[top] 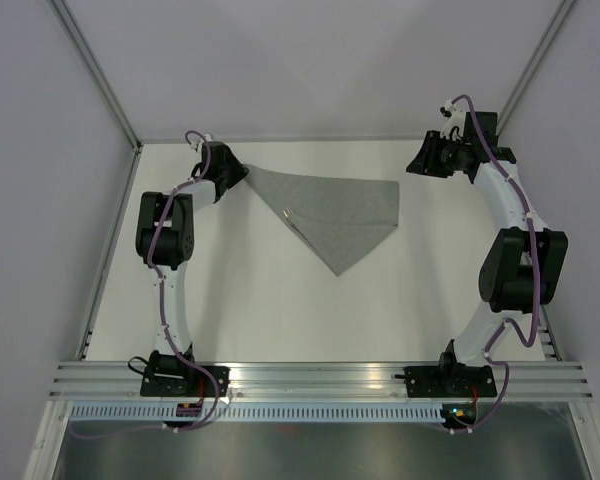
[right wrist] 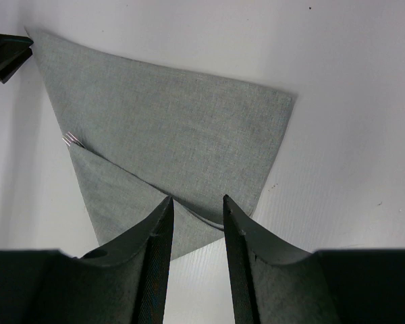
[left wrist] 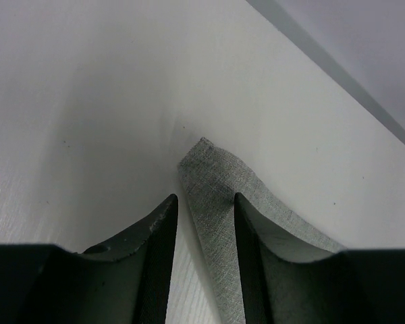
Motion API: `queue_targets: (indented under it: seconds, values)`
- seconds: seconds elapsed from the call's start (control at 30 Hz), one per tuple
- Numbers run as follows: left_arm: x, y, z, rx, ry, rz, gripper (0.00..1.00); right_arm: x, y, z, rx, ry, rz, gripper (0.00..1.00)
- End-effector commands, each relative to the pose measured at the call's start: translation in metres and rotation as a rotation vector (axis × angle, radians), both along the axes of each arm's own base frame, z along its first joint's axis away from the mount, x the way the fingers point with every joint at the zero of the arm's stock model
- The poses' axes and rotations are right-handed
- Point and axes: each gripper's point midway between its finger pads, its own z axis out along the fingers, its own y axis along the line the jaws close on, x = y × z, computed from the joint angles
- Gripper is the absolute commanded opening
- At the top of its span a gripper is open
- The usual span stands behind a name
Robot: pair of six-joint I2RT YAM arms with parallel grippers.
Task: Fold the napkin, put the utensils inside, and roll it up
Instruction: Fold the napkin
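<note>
The grey napkin (top: 345, 215) lies folded into a triangle-like shape on the white table (top: 280, 310), with one flap laid over its lower part (right wrist: 115, 189). Fork tines of the utensils (right wrist: 71, 140) poke out at the fold's left edge (top: 290, 213); the rest is hidden under the cloth. My left gripper (top: 238, 172) stands open at the napkin's far left corner (left wrist: 209, 169). The corner lies between its jaws (left wrist: 205, 196), against the right finger, with bare table beside the left one. My right gripper (top: 417, 160) is open and empty (right wrist: 197, 198), off the napkin's right corner.
Pale walls close the table in at the back and sides, with a metal frame post (top: 95, 70) at the left. An aluminium rail (top: 310, 378) carrying both arm bases runs along the near edge.
</note>
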Motion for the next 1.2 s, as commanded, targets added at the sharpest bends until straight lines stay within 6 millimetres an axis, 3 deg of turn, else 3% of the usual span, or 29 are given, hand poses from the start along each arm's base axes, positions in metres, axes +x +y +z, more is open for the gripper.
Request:
queue_targets:
  seconds: [0.0, 0.47, 0.67, 1.17]
  values:
    - [0.009, -0.005, 0.005, -0.047, -0.002, 0.019, 0.44, 0.008, 0.0, 0.012, 0.02, -0.025, -0.009, 0.41]
    - [0.012, -0.01, 0.002, -0.058, 0.014, -0.003, 0.17, 0.008, 0.0, 0.01, 0.021, -0.019, -0.009, 0.4]
    - [0.004, -0.007, 0.01, -0.052, -0.006, 0.0, 0.04, 0.009, 0.0, 0.008, 0.021, -0.016, -0.009, 0.4]
    - [-0.031, 0.023, 0.029, -0.059, -0.061, 0.041, 0.02, 0.003, 0.002, 0.009, 0.025, -0.013, 0.003, 0.4]
